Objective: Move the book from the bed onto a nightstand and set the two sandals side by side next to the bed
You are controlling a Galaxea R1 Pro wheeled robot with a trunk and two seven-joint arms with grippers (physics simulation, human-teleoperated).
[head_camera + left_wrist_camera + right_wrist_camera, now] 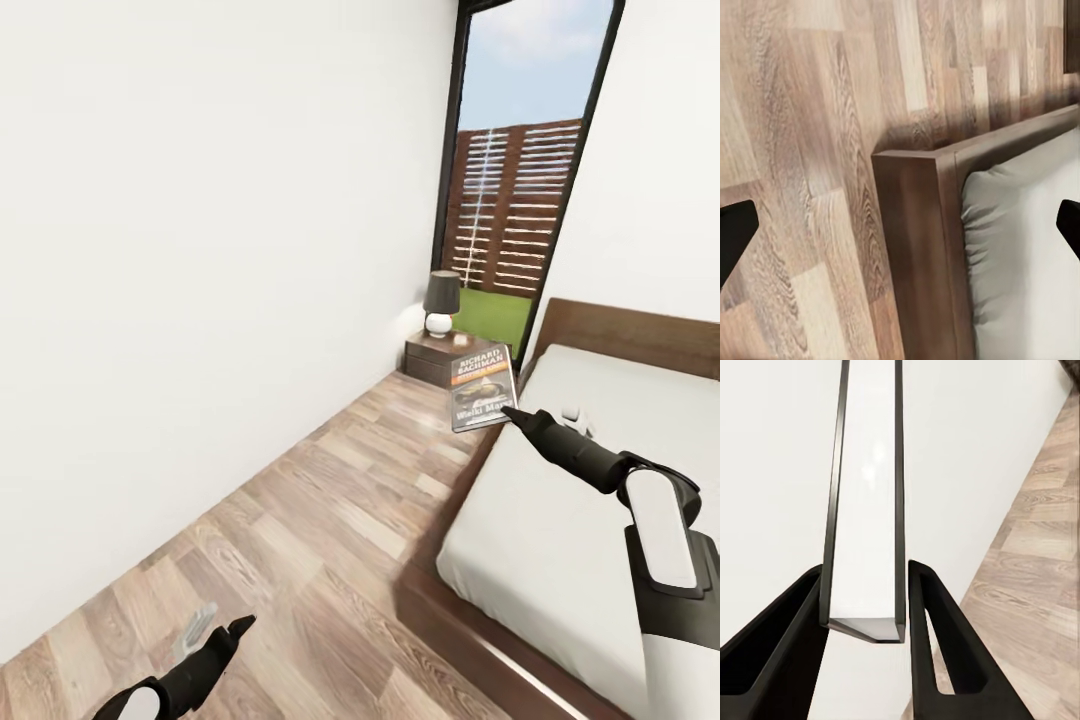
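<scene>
The book [484,390], a dark paperback with "RICHARD BACHMAN" lettering, hangs upright in the air above the bed's left edge, a little short of the nightstand [432,362]. My right gripper [514,413] is shut on its lower corner. In the right wrist view the book [866,510] stands edge-on between the fingers of my right gripper [865,571]. The bed [560,520] fills the right side. My left gripper [215,632] hangs open low over the floor, and in its wrist view my left gripper [903,225] is spread wide over the bed's frame corner [916,247]. The two sandals are out of view.
A small dark-shaded lamp [441,300] stands on the nightstand. Behind it is a tall dark-framed window [510,200]. A white wall [200,300] runs along the left, leaving a strip of wood-plank floor [330,520] between it and the bed.
</scene>
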